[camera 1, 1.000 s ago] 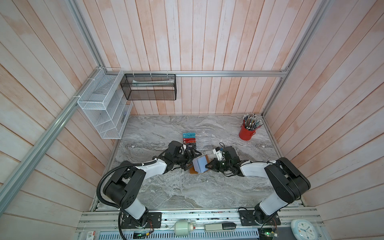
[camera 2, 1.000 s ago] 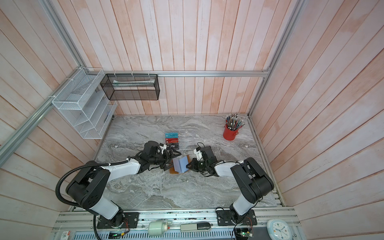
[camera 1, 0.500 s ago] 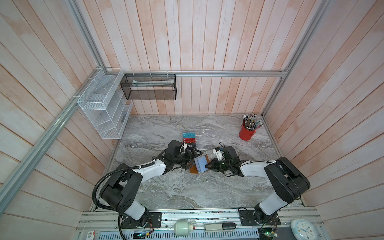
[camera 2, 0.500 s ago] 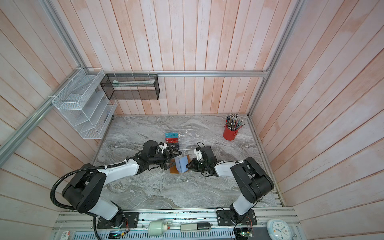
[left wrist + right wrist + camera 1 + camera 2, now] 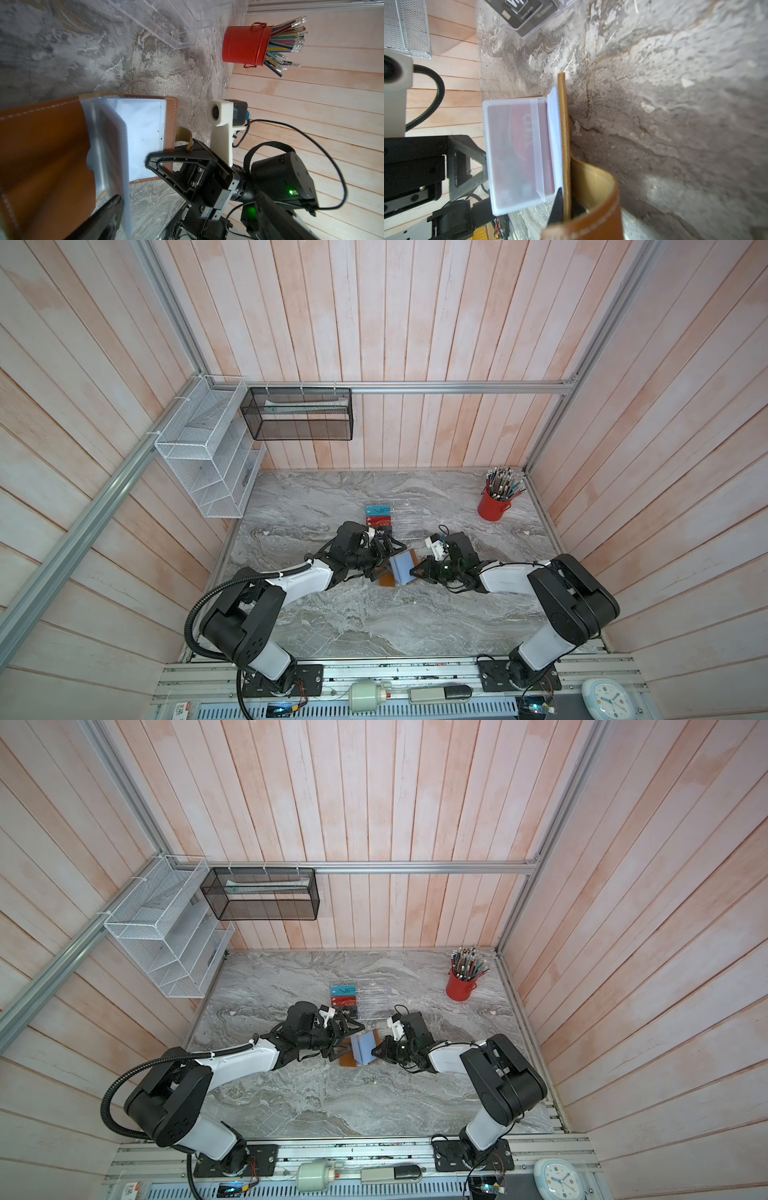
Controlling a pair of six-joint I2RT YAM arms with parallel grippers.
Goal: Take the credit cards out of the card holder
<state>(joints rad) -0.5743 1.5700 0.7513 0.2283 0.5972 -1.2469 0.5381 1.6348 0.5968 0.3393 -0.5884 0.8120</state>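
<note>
The tan-brown card holder [image 5: 386, 581] [image 5: 347, 1060] lies open at the table's middle, its clear sleeves [image 5: 143, 124] fanned upward. One raised sleeve holds a red credit card [image 5: 525, 135]. My right gripper [image 5: 415, 572] [image 5: 560, 207] is shut on the edge of the card holder's cover [image 5: 563, 124], beside the curled snap strap [image 5: 593, 187]. From the other side my left gripper [image 5: 384, 558] [image 5: 347, 1038] stands open at the sleeves. One of its fingers [image 5: 104, 216] rests against a lifted sleeve page. Teal [image 5: 378, 510], red [image 5: 379, 521] and black [image 5: 383, 532] cards sit in a rack behind.
The clear acrylic stepped rack [image 5: 409, 520] stands just behind the two grippers. A red cup of pencils [image 5: 493, 506] is at the back right. White [image 5: 208, 456] and black [image 5: 299, 418] wire baskets hang on the back-left walls. Bare marble lies in front of the card holder.
The left arm's elbow has shifted slightly, while its open gripper stays at the sleeves. The right gripper and the card holder have not moved.
</note>
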